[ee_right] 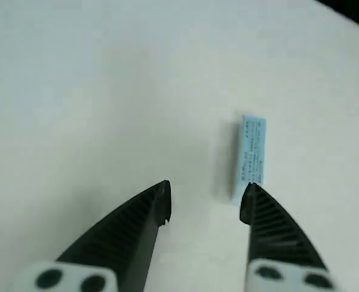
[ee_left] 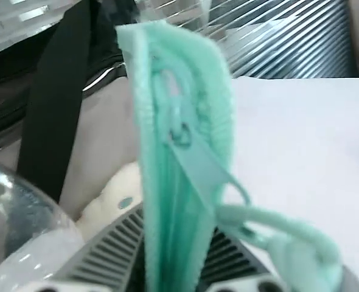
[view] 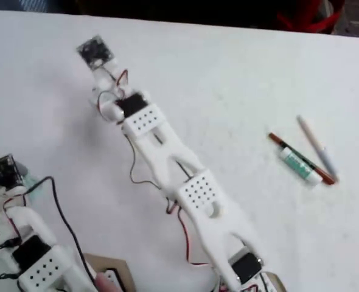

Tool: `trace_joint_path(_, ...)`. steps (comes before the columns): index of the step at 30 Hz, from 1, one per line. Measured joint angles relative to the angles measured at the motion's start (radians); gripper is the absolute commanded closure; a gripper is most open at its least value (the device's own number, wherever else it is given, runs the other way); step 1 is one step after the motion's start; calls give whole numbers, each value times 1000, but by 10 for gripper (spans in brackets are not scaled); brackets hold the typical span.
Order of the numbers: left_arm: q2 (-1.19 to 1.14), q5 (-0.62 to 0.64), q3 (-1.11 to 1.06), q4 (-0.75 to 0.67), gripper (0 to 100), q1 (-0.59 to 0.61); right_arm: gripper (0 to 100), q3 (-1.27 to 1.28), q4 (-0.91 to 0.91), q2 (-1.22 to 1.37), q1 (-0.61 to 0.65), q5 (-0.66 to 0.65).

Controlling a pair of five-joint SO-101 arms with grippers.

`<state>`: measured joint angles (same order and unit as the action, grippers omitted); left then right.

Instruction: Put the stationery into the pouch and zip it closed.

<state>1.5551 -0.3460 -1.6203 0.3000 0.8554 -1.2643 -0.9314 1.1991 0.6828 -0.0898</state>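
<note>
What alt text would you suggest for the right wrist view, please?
An open claw hangs over a white table, its dark jaws spread apart. A small pale-blue block, perhaps an eraser, lies flat on the table just beyond one jaw's tip.

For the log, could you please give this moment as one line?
left gripper: shut on pouch | right gripper: open by eraser | pens: on table

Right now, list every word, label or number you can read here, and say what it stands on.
On the blue eraser: lines of dark print, too small to read.
On the green-and-white tube: label marks, too blurred to read.
On the mint pouch: no print to be seen.
Nothing here reads clearly enough to quote.
</note>
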Motion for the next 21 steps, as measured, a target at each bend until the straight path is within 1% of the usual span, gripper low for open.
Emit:
trace_joint_path(5,-3,-2,0,0,977,-29,834,-48,-5,25,-5,64)
trace_joint_path(8,-3,5,0,0,977,-34,833,-64,-58,25,-2,74)
trace_joint_path(12,-23,97,37,8,977,-71,835,-167,-198,25,-3,74)
trace_joint_path(15,-23,143,69,9,977,-166,835,-290,-324,15,-3,74)
trace_joint_path(19,-25,147,117,9,977,-381,835,-350,-462,-86,-15,74)
trace_joint_path(21,-25,152,144,9,977,-511,835,-354,-543,-158,-37,74)
